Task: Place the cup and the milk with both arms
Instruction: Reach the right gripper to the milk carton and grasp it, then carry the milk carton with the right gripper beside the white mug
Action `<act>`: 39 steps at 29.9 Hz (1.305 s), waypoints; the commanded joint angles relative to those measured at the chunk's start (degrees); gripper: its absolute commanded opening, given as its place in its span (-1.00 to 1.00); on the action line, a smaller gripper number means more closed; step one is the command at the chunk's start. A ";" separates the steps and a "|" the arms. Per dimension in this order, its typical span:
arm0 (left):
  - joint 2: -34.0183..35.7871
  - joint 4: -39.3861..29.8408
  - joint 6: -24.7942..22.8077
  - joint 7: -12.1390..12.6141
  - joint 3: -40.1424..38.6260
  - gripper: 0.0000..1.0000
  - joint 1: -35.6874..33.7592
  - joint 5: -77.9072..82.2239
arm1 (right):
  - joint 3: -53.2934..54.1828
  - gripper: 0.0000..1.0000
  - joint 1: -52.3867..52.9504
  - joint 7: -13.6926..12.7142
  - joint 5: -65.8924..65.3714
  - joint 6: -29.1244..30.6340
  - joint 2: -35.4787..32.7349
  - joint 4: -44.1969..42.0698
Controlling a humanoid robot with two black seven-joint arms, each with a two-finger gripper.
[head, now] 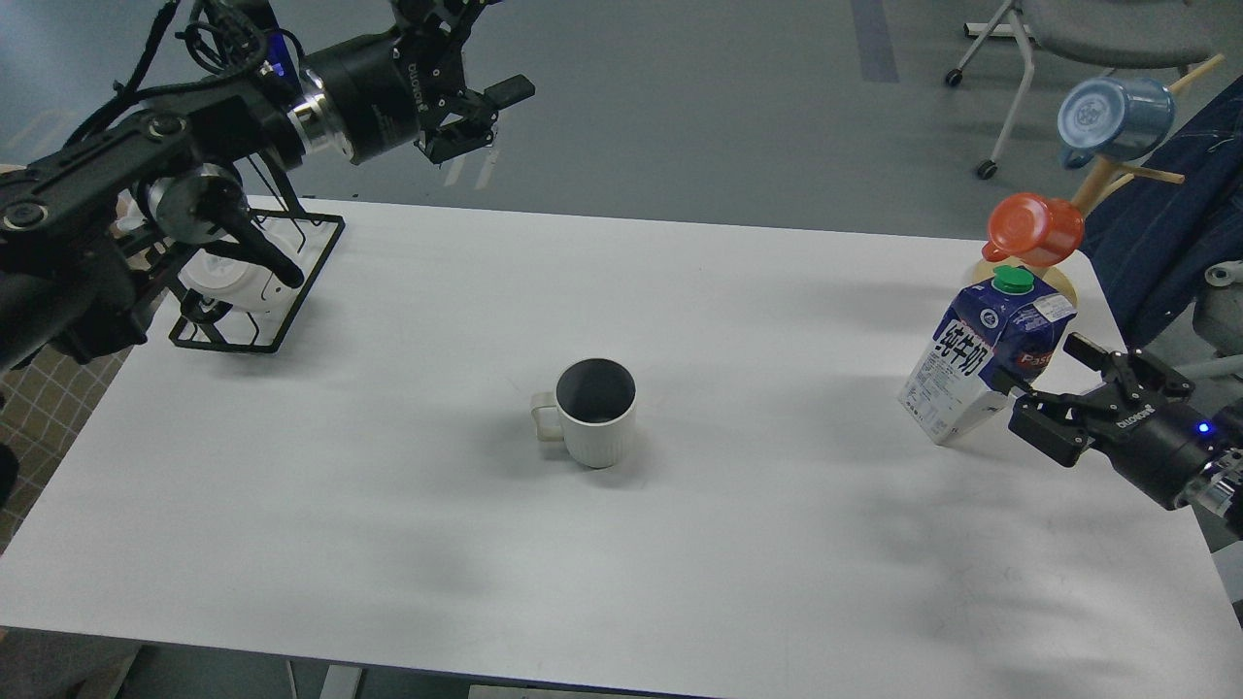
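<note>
Head view, both arms over white bench [680, 544].

R hand [1031, 396]: low at bench's right edge, fingers open at middle of milk carton [981, 364], not yet closed on it. Carton upright, standing on the bench. Green cap [1016, 280] on top, dark blue upper part w/ white characters facing viewer. Blue light on R wrist.

L hand [481, 112]: raised above far left edge of bench, fingers spread apart, holding nothing. Well apart from the cup.

Cup [594, 413]: white, ribbed sides, dark inside, upright near bench centre, handle pointing left. Stands free, no hand touching it; roughly midway betw. the two hands, well apart from carton.

Surroundings: black wire rack [291, 291] w/ white dish [233, 282] at far left of bench, partly hidden behind L arm. Wooden mug stand [1117, 180] at far right corner, just behind carton, carrying orange-red mug [1034, 230] lower and blue mug [1112, 118] higher. Chair on casters [1068, 39] on floor beyond bench. Dark blue cloth [1165, 233] at right edge.
</note>
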 commanded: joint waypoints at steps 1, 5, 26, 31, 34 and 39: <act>-0.10 0.01 0.00 0.00 0.00 0.93 0.00 0.00 | -0.12 0.70 0.50 -0.01 -0.44 0.00 1.54 -1.49; -0.02 -0.08 0.00 0.00 0.00 0.93 0.00 0.00 | -1.18 -0.29 0.86 -0.10 -1.68 0.00 2.24 -2.47; -0.02 -0.17 0.00 0.00 -0.09 0.93 0.26 0.00 | -0.65 -1.00 1.47 -0.18 -1.06 -2.37 -0.74 9.65; 0.07 -0.17 0.00 0.00 -0.09 0.93 0.35 0.00 | -1.00 -1.00 2.61 -0.10 -1.68 -1.49 1.01 11.33; 0.16 -0.17 0.00 0.00 -0.09 0.93 0.35 0.00 | -1.09 -1.00 3.49 -0.10 -2.03 0.00 3.47 10.89; 0.07 -0.08 0.00 0.00 -0.09 0.93 0.35 0.08 | -2.23 -1.00 6.04 -0.10 -4.40 1.41 8.13 8.52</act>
